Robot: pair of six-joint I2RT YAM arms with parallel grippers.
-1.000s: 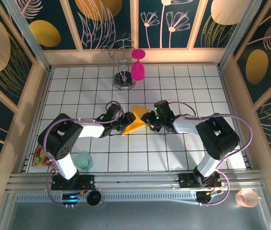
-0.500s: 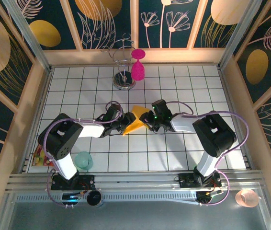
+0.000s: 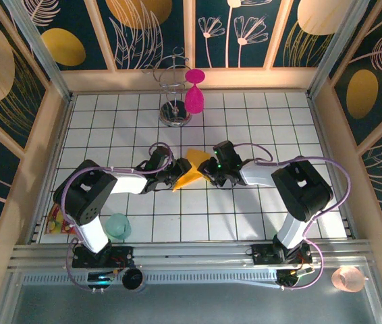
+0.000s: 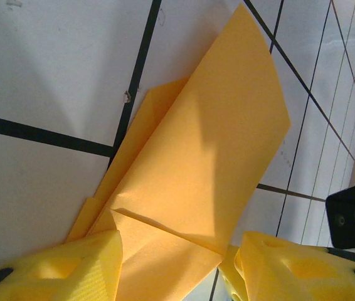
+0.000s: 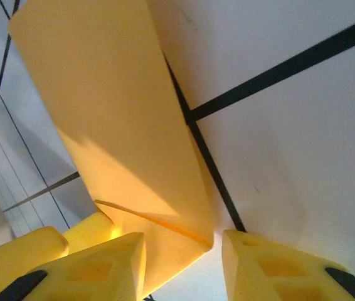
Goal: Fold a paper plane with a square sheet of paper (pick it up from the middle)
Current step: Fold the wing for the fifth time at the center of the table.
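Observation:
The square sheet of paper (image 3: 192,169) lies part-folded on the white tiled table, a pointed orange-yellow shape with creased flaps, its tip toward the near left. My left gripper (image 3: 175,173) is at its left edge and my right gripper (image 3: 210,173) at its right edge, both low over the table. In the left wrist view the paper (image 4: 209,157) reaches down between the yellow fingers (image 4: 83,263) of the left gripper (image 4: 177,266), whose jaws stand apart. In the right wrist view a folded corner of the paper (image 5: 127,144) lies inside the right gripper (image 5: 184,266), open with a gap beside its right finger (image 5: 271,263).
A magenta goblet (image 3: 194,94) hangs on a wire stand (image 3: 175,115) at the back. A teal cup (image 3: 117,225) and a snack packet (image 3: 56,223) sit near the left arm's base. Wooden walls border the table on three sides.
My right gripper has come down a little at the paper's right edge. The left gripper and the paper have hardly moved.

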